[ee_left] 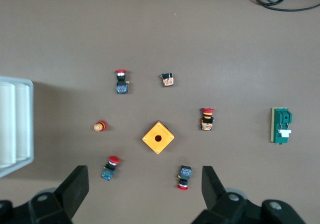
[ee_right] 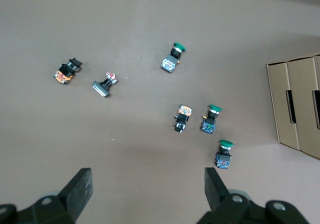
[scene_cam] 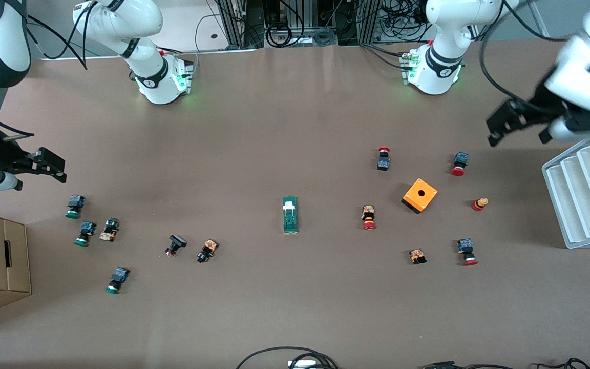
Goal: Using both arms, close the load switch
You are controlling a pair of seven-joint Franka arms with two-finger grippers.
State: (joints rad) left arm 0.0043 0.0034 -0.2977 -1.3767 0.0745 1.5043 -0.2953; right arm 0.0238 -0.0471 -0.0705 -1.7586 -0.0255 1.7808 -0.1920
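In the front view, we see scattered push-buttons: green-capped ones (scene_cam: 113,280) at lower left, red-capped ones (scene_cam: 466,252) right of centre. Between them, at the centre of the frame, lies the load switch (scene_cam: 290,214), flat on the brown table (scene_cam: 295,318), its white handle piece toward the upper end. The orange cube (scene_cam: 419,195) sits to its right in the frame.

Higher up, our right gripper (scene_cam: 44,165) hangs at the left edge above the green-capped group, jaws apart and empty. Our left gripper (scene_cam: 518,123) hangs at the upper right beside the white rack (scene_cam: 587,195), jaws likewise spread and empty.

Both grippers are well apart from the switch. The risk, we judge, lies in the approach: either arm could sweep loose buttons or the cube, and uneven pressure from the two sides could slide or spin the unfixed switch instead of closing it.
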